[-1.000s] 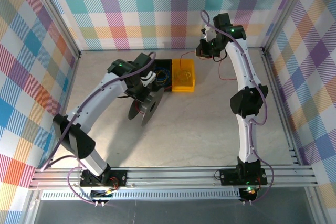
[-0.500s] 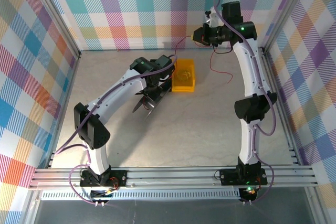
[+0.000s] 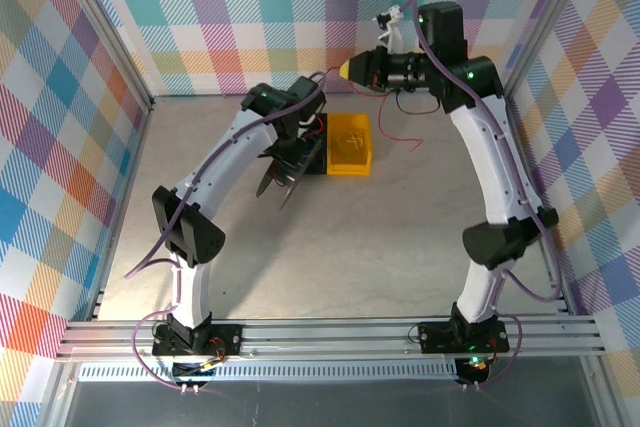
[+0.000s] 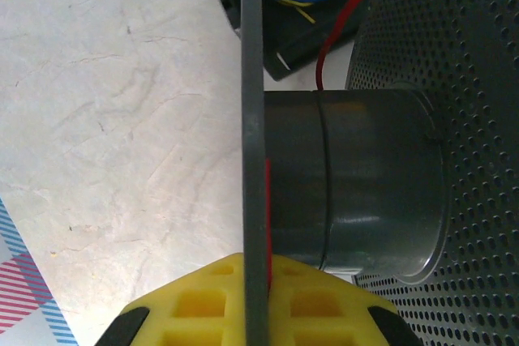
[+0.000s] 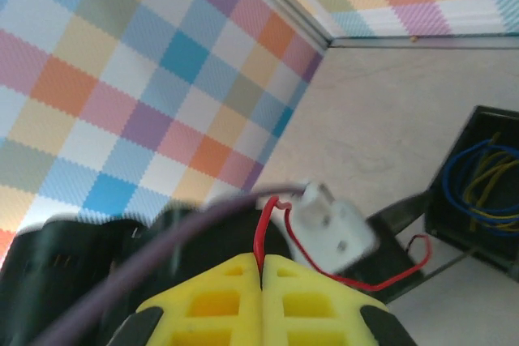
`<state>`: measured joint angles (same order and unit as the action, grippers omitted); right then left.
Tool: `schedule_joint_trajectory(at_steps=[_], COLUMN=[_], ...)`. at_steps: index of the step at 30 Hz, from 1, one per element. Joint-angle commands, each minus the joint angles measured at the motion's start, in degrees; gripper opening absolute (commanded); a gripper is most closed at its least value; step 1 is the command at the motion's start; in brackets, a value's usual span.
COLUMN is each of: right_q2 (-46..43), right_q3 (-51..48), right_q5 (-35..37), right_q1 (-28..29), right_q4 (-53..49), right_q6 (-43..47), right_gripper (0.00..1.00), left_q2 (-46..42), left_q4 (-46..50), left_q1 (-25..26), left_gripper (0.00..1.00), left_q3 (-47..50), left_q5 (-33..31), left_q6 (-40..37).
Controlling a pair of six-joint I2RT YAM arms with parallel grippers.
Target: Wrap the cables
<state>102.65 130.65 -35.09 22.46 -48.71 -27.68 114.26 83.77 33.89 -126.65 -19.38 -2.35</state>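
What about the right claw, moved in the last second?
Yes. In the top view the right claw, shut on the red cable, went left and toward the back wall: from right of the yellow bin to behind it.

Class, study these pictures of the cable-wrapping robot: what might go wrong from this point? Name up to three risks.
1. The right claw pinches the red cable only at its very tips; tension may pull it free.
2. The left claw grips the spool by its thin flange, so the spool might twist or slip.
3. The cable's loose tail lies beside the yellow bin and may snag there.
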Motion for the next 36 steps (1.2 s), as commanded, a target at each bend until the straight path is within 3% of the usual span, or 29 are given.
schedule_joint_trajectory(at_steps=[1,7,16,22,27,36], right_q2=[-7.2,-14.1,-13.1,-11.9,-14.7,-17.3], right_q3=[-8.8,-22.3,-21.5,-18.8,-24.4,-35.3], right_q5=[0.0,-0.8,-0.1,-0.6,-0.9,-0.3], right_q1=[0.7,2.2,11.3,16.0,20.4,28.1], right_q4=[13.4,21.8,24.6,25.4,29.4,33.4], right_q6=[-3.0,-6.6,-6.0,-4.2,-3.9,-2.8], right_gripper=[0.0,0.0,0.0,0.0,0.0,0.0], left_q2=[1.3,1.6,3.9,-2.4,-6.6,-11.5], left_q4=[4.8,1.4,-2.6,-13.5,-19.8,-27.5], left_q1=[-3.8,-7.0,-7.6,-10.1,-14.6,-17.4], left_gripper=[0.0,0.0,0.0,0.0,0.0,0.0], left_q3=[-2.2,-2.5,-3.5,4.2,6.5,8.6], left_q5=[4.1,6.6,7.4,14.8,20.7,21.3], left_q6=[1.7,3.3,6.4,10.5,15.1,19.8])
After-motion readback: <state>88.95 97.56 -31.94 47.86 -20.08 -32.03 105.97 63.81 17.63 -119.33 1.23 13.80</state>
